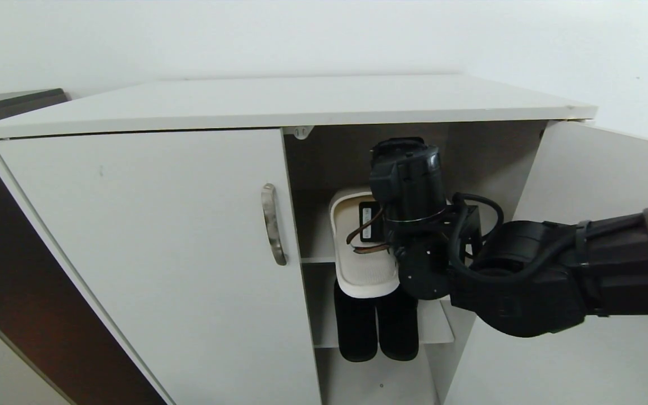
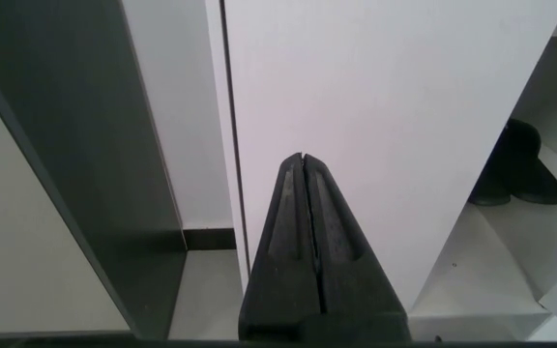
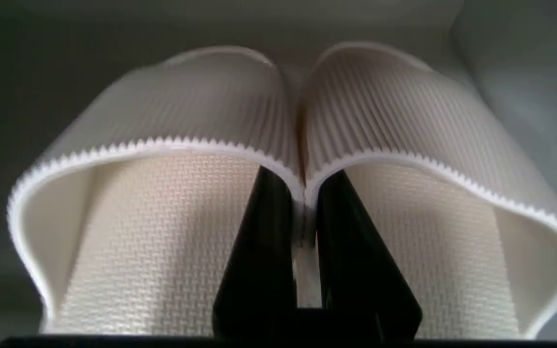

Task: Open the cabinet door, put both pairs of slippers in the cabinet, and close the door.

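Observation:
The white cabinet [image 1: 279, 104] has its left door [image 1: 149, 253] closed and its right door [image 1: 611, 174] swung open. Inside the opening, my right gripper [image 3: 301, 242] is shut on the pair of white ribbed slippers [image 3: 211, 116], pinching their inner edges together. In the head view the white slippers [image 1: 358, 275] hang tilted at the upper shelf's front edge. Below them, the black slippers [image 1: 374, 326] lie on the lower shelf [image 1: 433, 329], their ends past its edge. My left gripper [image 2: 303, 164] is shut and holds nothing, low in front of the closed door; the black slippers [image 2: 520, 174] show beside it.
A metal handle [image 1: 272, 224] sits on the closed door next to the opening. Dark furniture [image 1: 14, 253] stands to the cabinet's left, with a narrow gap [image 2: 201, 222] between them. The open right door bounds the space on the right.

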Available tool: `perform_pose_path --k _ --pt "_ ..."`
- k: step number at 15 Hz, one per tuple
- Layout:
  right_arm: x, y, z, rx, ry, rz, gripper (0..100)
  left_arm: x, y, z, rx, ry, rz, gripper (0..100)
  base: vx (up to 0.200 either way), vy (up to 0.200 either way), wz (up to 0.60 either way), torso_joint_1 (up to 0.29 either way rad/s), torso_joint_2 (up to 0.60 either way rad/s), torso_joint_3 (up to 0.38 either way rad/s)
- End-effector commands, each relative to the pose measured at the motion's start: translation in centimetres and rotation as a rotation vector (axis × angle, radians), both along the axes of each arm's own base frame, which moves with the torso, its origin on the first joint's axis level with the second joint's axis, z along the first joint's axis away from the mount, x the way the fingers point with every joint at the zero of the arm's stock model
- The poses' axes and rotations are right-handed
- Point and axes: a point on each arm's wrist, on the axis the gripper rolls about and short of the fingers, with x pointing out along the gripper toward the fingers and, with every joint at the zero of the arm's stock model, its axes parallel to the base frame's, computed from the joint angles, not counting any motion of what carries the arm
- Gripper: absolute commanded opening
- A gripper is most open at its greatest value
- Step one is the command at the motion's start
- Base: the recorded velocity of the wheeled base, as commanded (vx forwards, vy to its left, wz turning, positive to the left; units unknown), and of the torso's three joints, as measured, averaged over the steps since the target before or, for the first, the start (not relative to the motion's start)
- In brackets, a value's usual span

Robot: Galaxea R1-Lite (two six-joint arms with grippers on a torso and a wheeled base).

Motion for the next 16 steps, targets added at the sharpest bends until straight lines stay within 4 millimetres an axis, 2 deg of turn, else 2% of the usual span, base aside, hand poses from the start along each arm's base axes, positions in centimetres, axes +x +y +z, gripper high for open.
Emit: perform_pose_path --k 1,5,8,16 --pt "2.1 0.4 -1.5 -0.034 -0.006 -0.024 0 0.0 0.0 0.0 0.000 0.001 0.000 0 0.000 0.000 0.00 0.000 0.00 0.000" --pt "4.7 0.9 -1.6 -0.021 -0.027 -0.034 0 0.0 0.0 0.0 -0.002 0.000 0.000 0 0.000 0.000 0.00 0.000 0.00 0.000" --pt "5.9 0.8 -1.8 -0.017 -0.033 -0.054 0 0.0 0.0 0.0 -0.002 0.000 0.000 0 0.000 0.000 0.00 0.000 0.00 0.000" --pt "7.6 0.5 -2.5 -0.013 -0.032 -0.073 0 0.0 0.0 0.0 -0.003 0.000 0.000 0 0.000 0.000 0.00 0.000 0.00 0.000"
